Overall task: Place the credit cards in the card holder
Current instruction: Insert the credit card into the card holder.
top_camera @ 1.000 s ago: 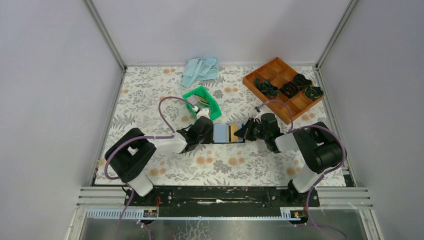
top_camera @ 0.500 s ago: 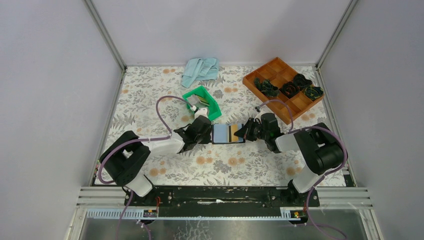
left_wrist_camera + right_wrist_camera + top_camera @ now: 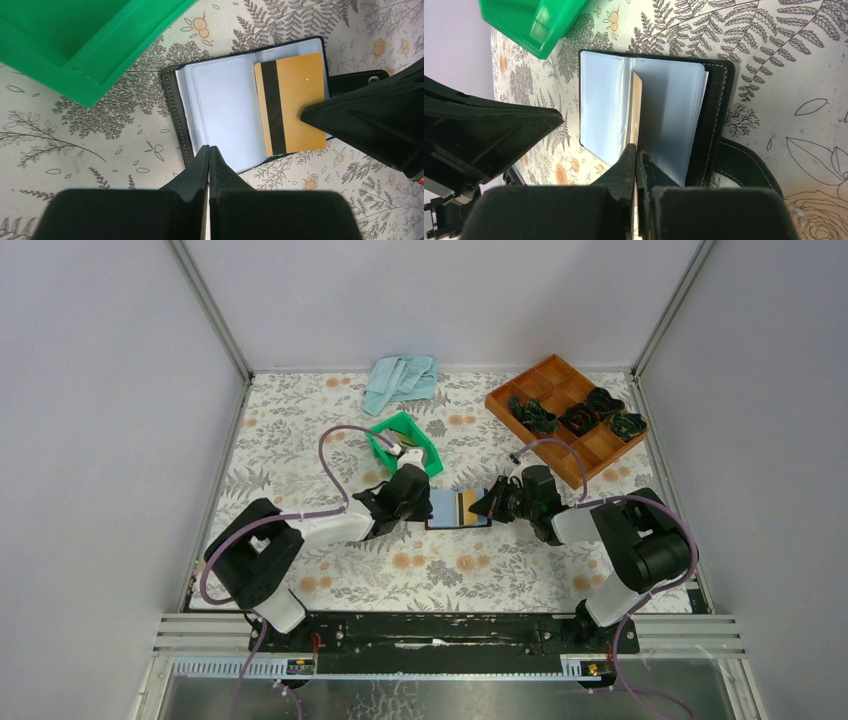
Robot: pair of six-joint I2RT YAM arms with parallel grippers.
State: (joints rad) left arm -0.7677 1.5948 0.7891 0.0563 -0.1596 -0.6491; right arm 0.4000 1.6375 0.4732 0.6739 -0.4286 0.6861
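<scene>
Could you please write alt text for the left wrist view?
A black card holder lies open on a floral tabletop, a gold credit card on its clear sleeves, the right gripper shut on the card's edge. The shut left gripper sits at the holder's near edge; a green bin lies beyond.

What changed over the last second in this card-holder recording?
The left gripper rose slightly at the open card holder's edge, shut and empty; the green bin beside its wrist seems slightly turned. The right gripper stayed shut on the gold credit card, and the card holder kept its place.
</scene>
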